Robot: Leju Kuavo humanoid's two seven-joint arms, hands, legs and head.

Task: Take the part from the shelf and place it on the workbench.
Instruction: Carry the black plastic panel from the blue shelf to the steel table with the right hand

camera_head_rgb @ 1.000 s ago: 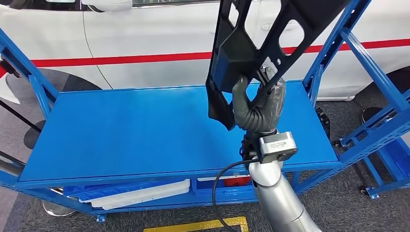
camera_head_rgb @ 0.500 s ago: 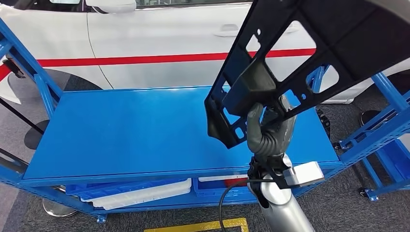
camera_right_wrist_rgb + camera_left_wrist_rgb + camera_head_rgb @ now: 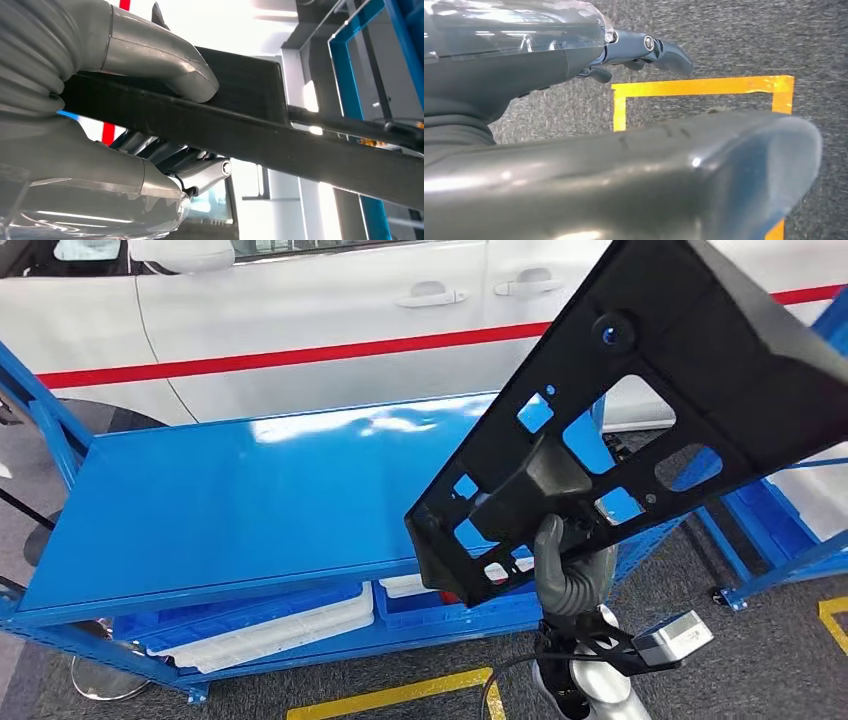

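A large flat black plastic part [image 3: 700, 370] with several cutouts hangs tilted in the air above the right front corner of the blue workbench top [image 3: 250, 500]. My right hand [image 3: 570, 575] grips it from below at its lower end, near the bench's front edge. In the right wrist view the thumb [image 3: 160, 55] presses on one face of the part's dark edge [image 3: 300, 150], and the fingers wrap the other face. My left hand [image 3: 574, 100] hangs over grey floor with its fingers [image 3: 654, 47] stretched out, holding nothing.
A white car [image 3: 300, 300] with a red stripe stands right behind the bench. White trays and blue bins [image 3: 280, 625] lie on the lower shelf. Another blue rack [image 3: 770, 530] stands to the right. Yellow tape [image 3: 390, 695] marks the grey floor in front.
The camera has shifted, so the whole scene sits differently. My right hand has drawn back toward the bench's front edge, and the part has tipped rightward and come closer to the camera.
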